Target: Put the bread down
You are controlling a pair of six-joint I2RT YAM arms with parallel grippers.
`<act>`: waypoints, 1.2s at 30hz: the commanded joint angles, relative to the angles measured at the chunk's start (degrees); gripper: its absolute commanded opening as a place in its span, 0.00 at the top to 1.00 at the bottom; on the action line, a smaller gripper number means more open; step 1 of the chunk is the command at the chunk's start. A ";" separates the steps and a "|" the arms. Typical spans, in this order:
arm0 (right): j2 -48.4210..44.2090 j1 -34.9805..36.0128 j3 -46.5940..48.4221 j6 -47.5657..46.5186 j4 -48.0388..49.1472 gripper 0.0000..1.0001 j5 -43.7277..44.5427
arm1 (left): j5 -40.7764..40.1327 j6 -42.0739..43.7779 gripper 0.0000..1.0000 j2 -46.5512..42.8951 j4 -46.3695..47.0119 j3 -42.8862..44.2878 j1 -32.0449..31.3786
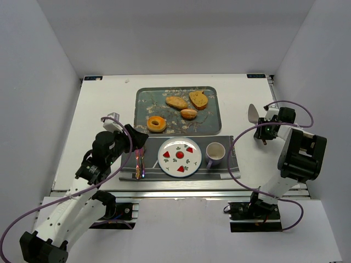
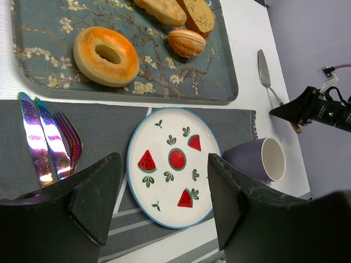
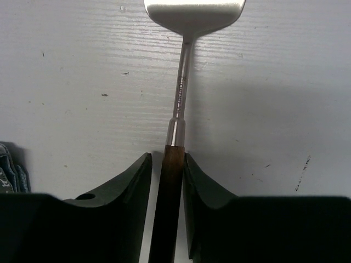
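Three pieces of bread (image 1: pixel 188 104) and a ring-shaped bagel (image 1: pixel 157 124) lie on a floral tray (image 1: pixel 211 125); the bagel (image 2: pixel 106 55) and the bread (image 2: pixel 186 43) also show in the left wrist view. A white plate with watermelon prints (image 1: pixel 179 156) sits on a grey placemat, seen too in the left wrist view (image 2: pixel 173 164). My left gripper (image 2: pixel 163 200) is open and empty above the cutlery. My right gripper (image 3: pixel 167 164) is low on the table with its jaws close on either side of the wooden handle of a metal spatula (image 3: pixel 181 82); a thin gap shows on the left.
A purple mug (image 1: pixel 215 154) stands right of the plate. Iridescent cutlery (image 1: pixel 139 163) lies left of it on the placemat (image 1: pixel 219 172). The spatula's blade (image 1: pixel 252 113) lies on the bare table right of the tray. White walls close in the table on three sides.
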 commanded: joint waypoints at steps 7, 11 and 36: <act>-0.64 0.25 0.02 0.19 -1.92 0.86 0.73 | -1.08 -0.19 0.27 -1.83 -1.15 -0.52 0.24; -2.13 0.25 1.34 -0.68 -2.98 1.00 -0.32 | -1.08 -0.36 0.27 -2.27 -1.50 -0.78 0.24; 19.12 24.24 47.71 -18.00 -18.17 1.00 16.11 | -0.55 -0.19 0.27 0.63 1.05 0.98 0.24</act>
